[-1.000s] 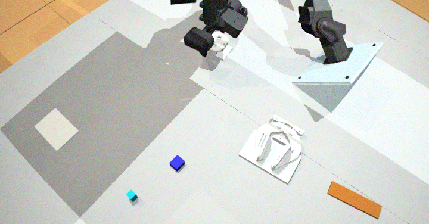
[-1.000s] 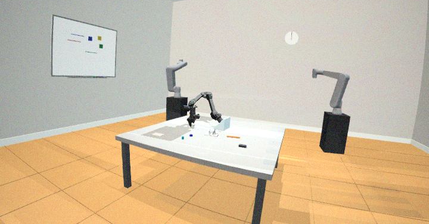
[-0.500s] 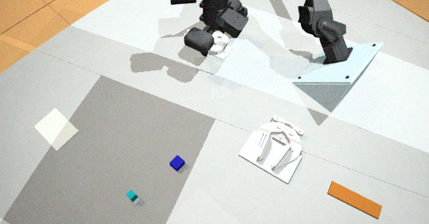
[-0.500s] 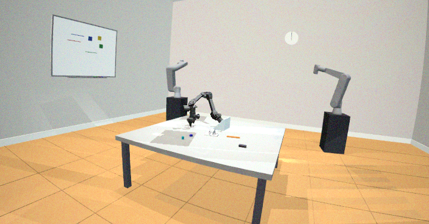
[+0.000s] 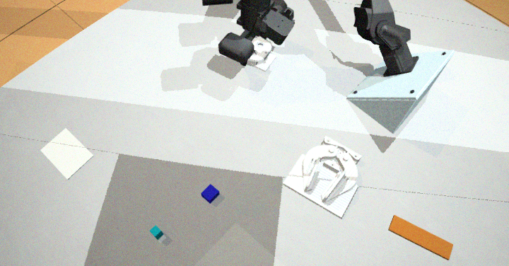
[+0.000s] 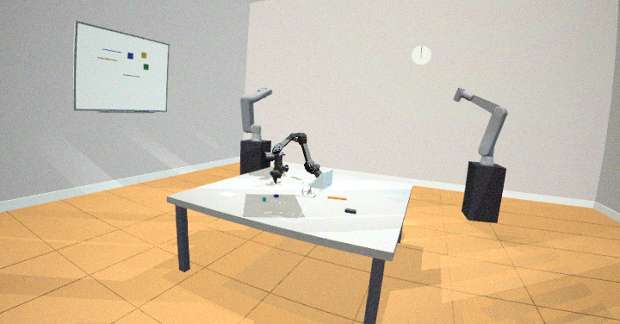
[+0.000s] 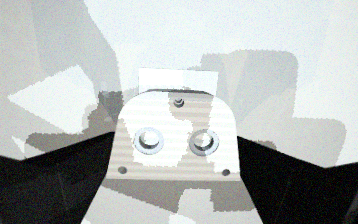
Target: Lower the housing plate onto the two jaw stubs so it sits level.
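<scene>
Gripper (image 5: 251, 55) (image 6: 275, 182) (image 7: 175, 140) mostly open, fingers closed on both sides of the white plate (image 5: 261, 46) (image 7: 176, 155). Plate over the table's far part; stubs (image 5: 324, 182) (image 6: 308, 190) on a white base, well apart from it.

Top and exterior views both cover table (image 5: 142, 128) (image 6: 347, 230)

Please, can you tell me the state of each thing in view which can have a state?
Gripper: closed on the housing plate.
Housing plate: held between the fingers, not on the jaw stubs; exact tilt unclear.
White jaw base: flat on the table, jaws spread apart, uncovered.
Orange bar: lying flat.
Blue cube: resting on the table.
Whiteboard: marked.
</scene>
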